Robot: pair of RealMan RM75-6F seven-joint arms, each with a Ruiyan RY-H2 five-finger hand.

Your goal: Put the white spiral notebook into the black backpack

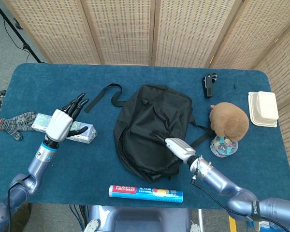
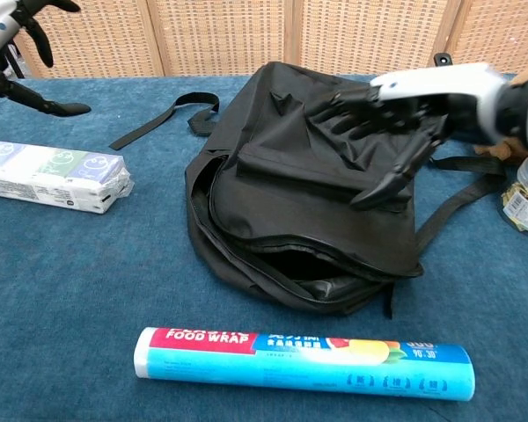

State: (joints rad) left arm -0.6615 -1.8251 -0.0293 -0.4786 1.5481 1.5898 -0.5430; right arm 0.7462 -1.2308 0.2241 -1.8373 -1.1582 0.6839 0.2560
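Observation:
The black backpack (image 1: 150,128) lies flat in the middle of the blue table, its flap folded down over the mouth (image 2: 308,176). The white spiral notebook shows in neither view; only a dark slit of the opening (image 2: 290,264) is visible. My right hand (image 1: 177,145) is over the backpack's front right part, fingers spread above the flap (image 2: 392,114) and holding nothing. My left hand (image 1: 63,121) hovers open well left of the bag, above a long boxed pack, and shows at the top left corner of the chest view (image 2: 9,40).
A plastic food wrap roll (image 1: 146,193) lies near the front edge (image 2: 304,362). The boxed pack (image 2: 53,176) and a grey glove (image 1: 14,122) are at the left. A brown plush toy (image 1: 228,121), a jar (image 1: 224,145), a white container (image 1: 262,108) and a black device (image 1: 210,83) sit at the right.

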